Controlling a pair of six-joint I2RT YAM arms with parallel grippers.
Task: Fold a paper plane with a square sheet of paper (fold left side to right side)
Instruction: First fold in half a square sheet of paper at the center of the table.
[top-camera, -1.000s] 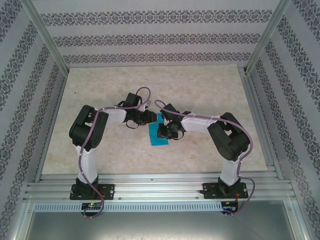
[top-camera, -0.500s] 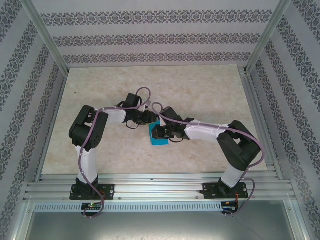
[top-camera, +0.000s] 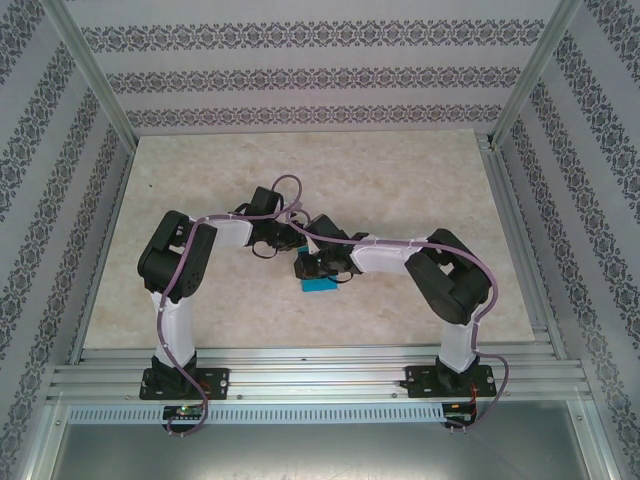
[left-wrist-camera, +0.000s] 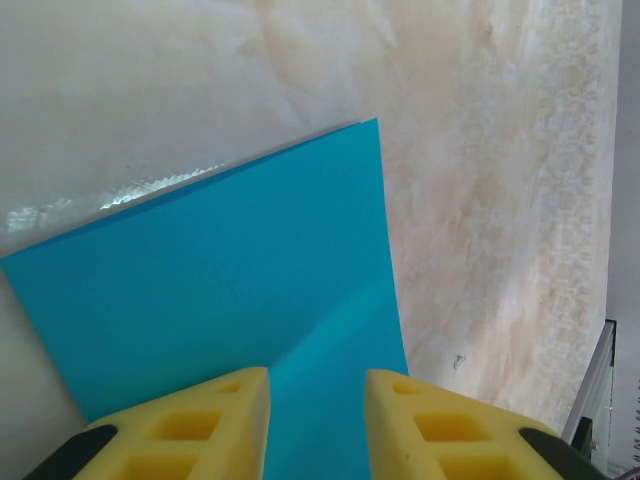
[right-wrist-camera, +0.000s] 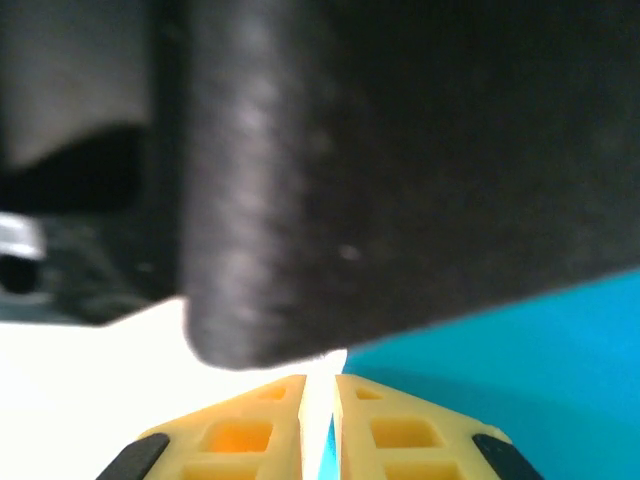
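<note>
The square sheet of paper (left-wrist-camera: 230, 270) lies flat on the table, bright cyan-blue, with a faint diagonal crease running from between my left fingers. My left gripper (left-wrist-camera: 318, 385) stands open over its near part, nothing between the yellow fingers. In the top view, just a small strip of the paper (top-camera: 320, 286) shows below the two wrists. My left gripper (top-camera: 288, 240) and right gripper (top-camera: 305, 265) meet over it. My right gripper (right-wrist-camera: 320, 385) is shut to a thin slit at the paper's (right-wrist-camera: 520, 350) edge, with a blue sliver showing through the slit. No paper plane shape is visible.
The left arm's dark blurred body (right-wrist-camera: 380, 150) hangs very close in front of my right fingers. The pale marbled table (top-camera: 400, 180) extends widely on every side. Metal frame posts and patterned walls (top-camera: 560, 150) ring it, with a rail (top-camera: 320, 370) along the near edge.
My right arm has swung left across the paper, covering most of it and closing in on the left gripper. The left arm has stayed still.
</note>
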